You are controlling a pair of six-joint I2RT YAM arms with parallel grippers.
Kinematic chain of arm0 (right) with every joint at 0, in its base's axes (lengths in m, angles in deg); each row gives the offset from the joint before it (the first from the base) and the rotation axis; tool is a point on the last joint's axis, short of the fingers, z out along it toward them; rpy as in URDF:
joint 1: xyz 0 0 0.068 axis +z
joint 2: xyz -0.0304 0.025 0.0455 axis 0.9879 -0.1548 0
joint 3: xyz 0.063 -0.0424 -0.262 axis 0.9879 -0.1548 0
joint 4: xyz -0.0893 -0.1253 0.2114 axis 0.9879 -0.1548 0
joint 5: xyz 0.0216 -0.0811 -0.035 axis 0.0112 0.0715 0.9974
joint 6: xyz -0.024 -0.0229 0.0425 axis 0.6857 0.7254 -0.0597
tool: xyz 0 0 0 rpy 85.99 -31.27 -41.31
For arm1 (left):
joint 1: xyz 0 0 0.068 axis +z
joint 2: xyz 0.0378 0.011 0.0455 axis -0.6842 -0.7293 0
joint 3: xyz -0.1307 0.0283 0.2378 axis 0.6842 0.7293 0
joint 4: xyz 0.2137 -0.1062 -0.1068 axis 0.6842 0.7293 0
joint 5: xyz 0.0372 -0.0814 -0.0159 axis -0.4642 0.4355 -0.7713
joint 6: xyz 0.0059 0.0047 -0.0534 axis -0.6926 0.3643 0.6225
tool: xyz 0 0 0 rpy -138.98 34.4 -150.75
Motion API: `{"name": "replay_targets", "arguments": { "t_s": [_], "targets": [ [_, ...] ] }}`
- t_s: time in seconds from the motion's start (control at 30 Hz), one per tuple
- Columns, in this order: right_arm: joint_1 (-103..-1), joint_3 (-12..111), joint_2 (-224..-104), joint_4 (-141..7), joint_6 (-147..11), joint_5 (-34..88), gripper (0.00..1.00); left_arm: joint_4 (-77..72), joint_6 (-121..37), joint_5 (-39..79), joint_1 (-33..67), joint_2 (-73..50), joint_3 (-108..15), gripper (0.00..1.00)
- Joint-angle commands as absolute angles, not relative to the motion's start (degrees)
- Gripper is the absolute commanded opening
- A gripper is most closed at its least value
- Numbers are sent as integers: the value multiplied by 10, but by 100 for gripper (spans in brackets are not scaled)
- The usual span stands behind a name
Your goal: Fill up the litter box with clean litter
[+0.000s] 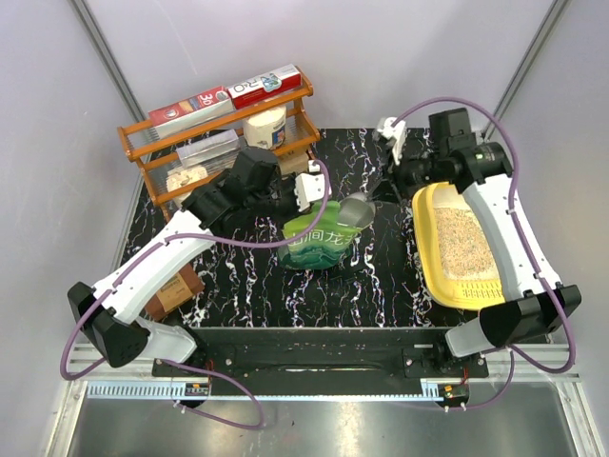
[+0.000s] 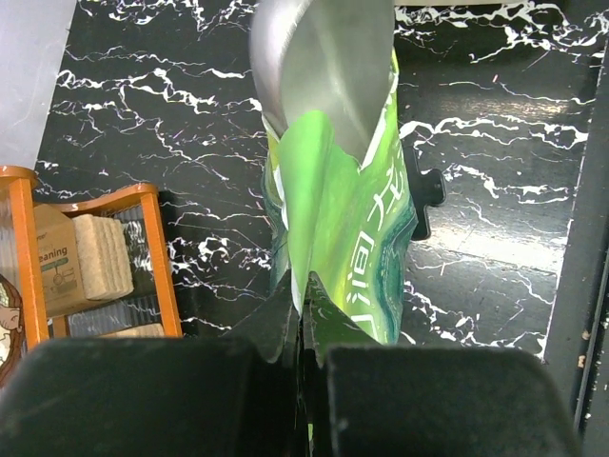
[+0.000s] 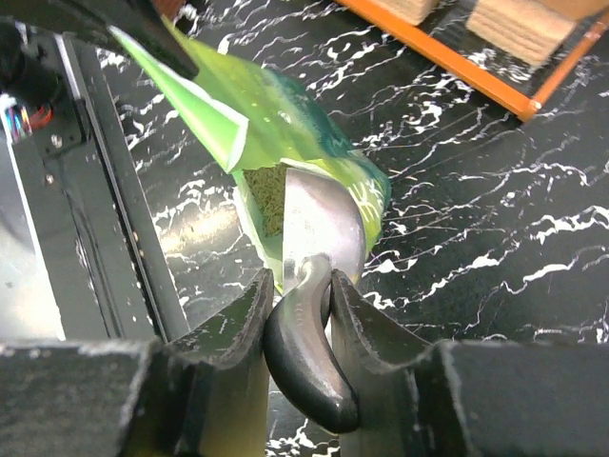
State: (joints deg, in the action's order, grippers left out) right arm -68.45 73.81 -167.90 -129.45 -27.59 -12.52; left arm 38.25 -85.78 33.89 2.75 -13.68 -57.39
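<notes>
The green pouch (image 1: 319,243) stands mid-table, its mouth held open. My left gripper (image 1: 303,195) is shut on the pouch's top edge, seen in the left wrist view (image 2: 306,305) pinching the green film (image 2: 352,219). My right gripper (image 1: 385,186) is shut on the grey scoop's handle (image 3: 309,333). The scoop's bowl (image 3: 319,224) dips into the pouch mouth (image 3: 276,133), where green litter (image 3: 269,195) shows. The scoop also shows from above (image 1: 357,211) and in the left wrist view (image 2: 324,67). The yellow litter box (image 1: 430,271) lies at the right with pale litter (image 1: 463,243) inside.
An orange wire rack (image 1: 219,133) with boxes and a jar stands at the back left; it also shows in the left wrist view (image 2: 157,257). A brown box (image 1: 176,290) lies at the left under my left arm. A black rail (image 1: 304,347) runs along the table's near edge.
</notes>
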Motion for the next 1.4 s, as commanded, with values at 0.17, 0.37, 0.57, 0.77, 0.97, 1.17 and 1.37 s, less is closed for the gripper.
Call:
{"name": "replay_targets", "arguments": {
  "t_s": [0.17, 0.37, 0.57, 0.77, 0.97, 1.17, 1.37],
  "targets": [
    [-576, 618, -1625, -1151, -494, 31, 0, 314, -831, 345, 27, -90, -581, 0],
    [-551, 633, -1664, -1147, -671, 141, 0, 304, -807, 354, 27, -96, -590, 0],
    [-549, 653, -1700, -1131, -743, 285, 0, 299, -795, 356, 27, -87, -585, 0],
    [-525, 699, -1733, -1119, -732, 389, 0, 298, -800, 351, 27, -79, -583, 0],
    [-506, 619, -1731, -1087, -731, 377, 0, 294, -800, 353, 27, -80, -570, 0],
    [-506, 529, -1704, -1077, -758, 286, 0, 307, -829, 355, 27, -89, -585, 0],
    [-510, 519, -1697, -1034, -768, 180, 0, 312, -832, 354, 27, -98, -593, 0]
  ]
}}
